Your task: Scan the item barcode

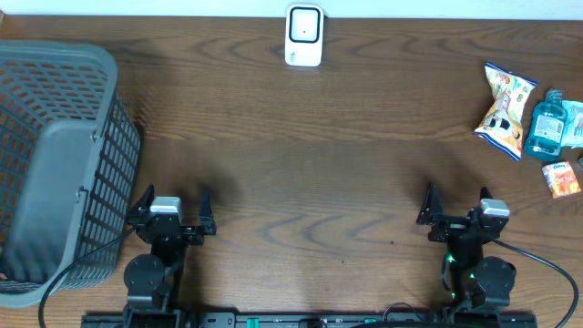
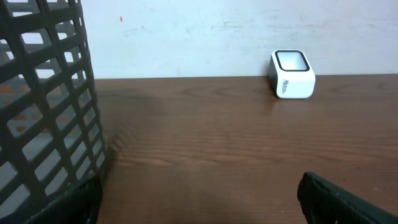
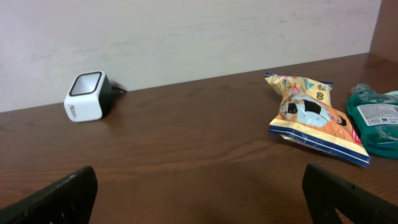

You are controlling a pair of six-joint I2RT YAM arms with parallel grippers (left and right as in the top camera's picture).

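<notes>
White scanner (image 1: pixel 304 35) at the far edge; snack bag (image 1: pixel 504 109), teal bottle (image 1: pixel 549 126), orange box (image 1: pixel 562 179) far right

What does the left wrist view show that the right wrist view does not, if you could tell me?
Only the left wrist view shows the grey mesh basket, at its left edge. Only the right wrist view shows the snack bag and the teal bottle beside it, at the right. Both show the white scanner standing on the brown table by the pale wall.

readable text: none | scanner (image 2: pixel 291 74) side label: too small to read | snack bag (image 3: pixel 314 118), bottle (image 3: pixel 379 121): print blurred
</notes>
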